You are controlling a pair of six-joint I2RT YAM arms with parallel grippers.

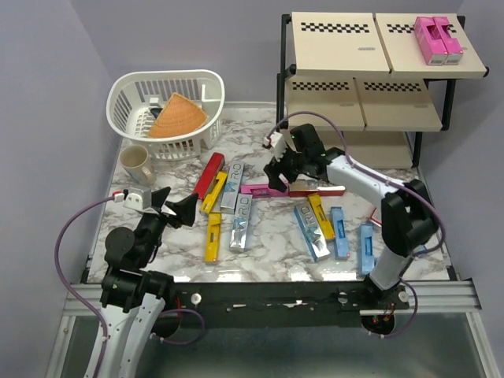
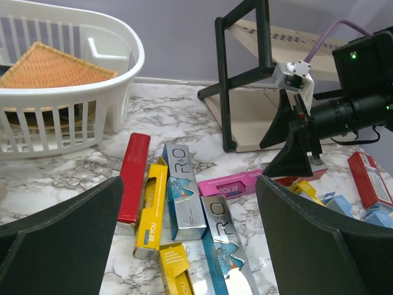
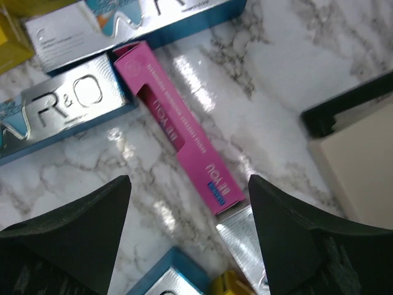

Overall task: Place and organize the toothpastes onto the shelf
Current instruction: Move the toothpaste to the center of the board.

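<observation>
Left gripper (image 1: 175,203) gapes fully, empty, above the surface (image 1: 272,232) beside scattered yellow, red and silver toothpastes (image 1: 236,213). Right gripper (image 3: 189,184) is spread wide over a flat pink carton (image 3: 178,141), not gripping it. Beyond, a white basket (image 1: 126,94) holds an orange woven wedge (image 1: 177,118). The shelf (image 1: 346,59) carries two pink cartons (image 1: 438,39) on top.

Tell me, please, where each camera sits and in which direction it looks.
Top external: above and behind the arms, looking down on the table and shelf; left gripper and right gripper show.
Left wrist: low over the table, facing the shelf; its open fingers frame the bottom.
Right wrist: looking down at a pink carton; its open fingers flank it.
Shared: all three show that pink carton.
</observation>
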